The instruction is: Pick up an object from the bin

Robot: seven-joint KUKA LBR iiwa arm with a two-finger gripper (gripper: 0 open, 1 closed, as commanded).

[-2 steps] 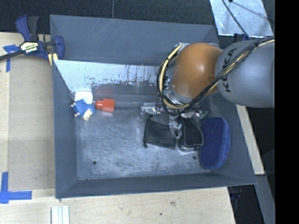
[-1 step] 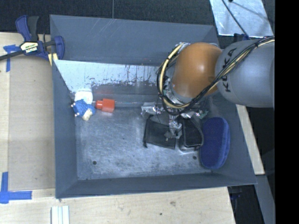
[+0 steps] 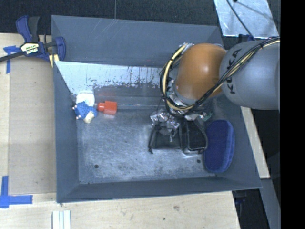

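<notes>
Claw (image 3: 167,120) — low in bin (image 3: 66,151), right of centre, over flat black piece (image 3: 162,141); probably stiff, light, slick — grip across narrow edges. Claw's opening: cannot tell.

A robotics lab: KUKA arm (image 3: 255,75) over a metal bin (image 3: 66,151)

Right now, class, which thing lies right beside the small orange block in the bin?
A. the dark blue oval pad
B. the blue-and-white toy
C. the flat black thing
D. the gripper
B: the blue-and-white toy lies just to the left of the orange block, both near the back left corner of the bin.
</notes>
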